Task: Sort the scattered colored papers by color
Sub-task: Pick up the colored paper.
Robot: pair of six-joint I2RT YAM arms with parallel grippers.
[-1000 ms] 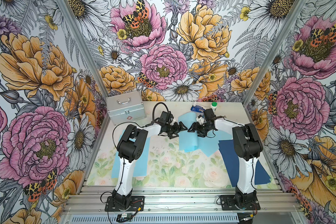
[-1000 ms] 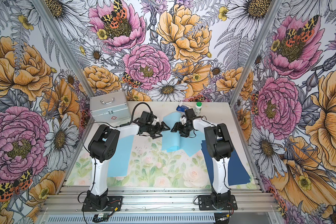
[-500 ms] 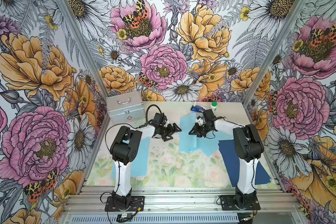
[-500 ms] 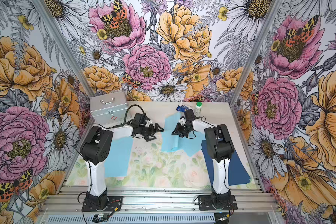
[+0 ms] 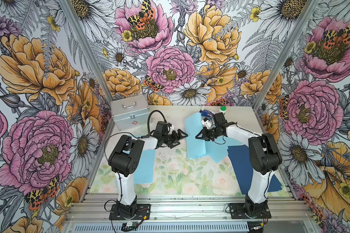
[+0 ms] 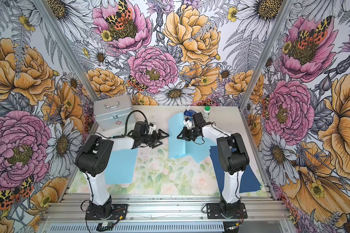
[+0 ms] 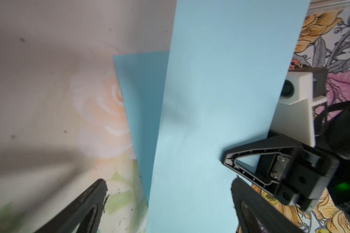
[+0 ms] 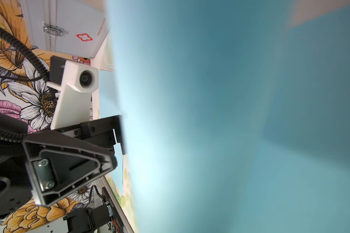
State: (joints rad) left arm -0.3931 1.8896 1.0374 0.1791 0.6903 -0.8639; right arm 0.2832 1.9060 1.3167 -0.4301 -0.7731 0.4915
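Note:
My right gripper (image 5: 198,137) (image 6: 179,137) is shut on the edge of a light blue paper (image 5: 195,147) (image 6: 177,149) and holds that sheet raised and bent above the table's middle. The sheet fills the right wrist view (image 8: 230,121) and hides my own fingers there. My left gripper (image 5: 181,139) (image 6: 163,140) stands open just left of it, facing the sheet (image 7: 210,121); its spread fingers (image 7: 89,207) frame the sheet. A second light blue paper (image 5: 216,153) lies underneath. Light blue papers (image 5: 144,169) lie at the left, dark navy papers (image 5: 240,161) at the right.
A silver case (image 5: 129,115) (image 8: 69,26) stands at the back left. A blue-and-white packet (image 5: 207,113) and a white bottle with a green cap (image 5: 222,110) sit at the back, behind the right gripper. Flowered walls close in three sides.
The right gripper's jaws have closed on the light blue sheet's edge, and the sheet now stands raised. The left gripper drew back slightly to the left and stays open.

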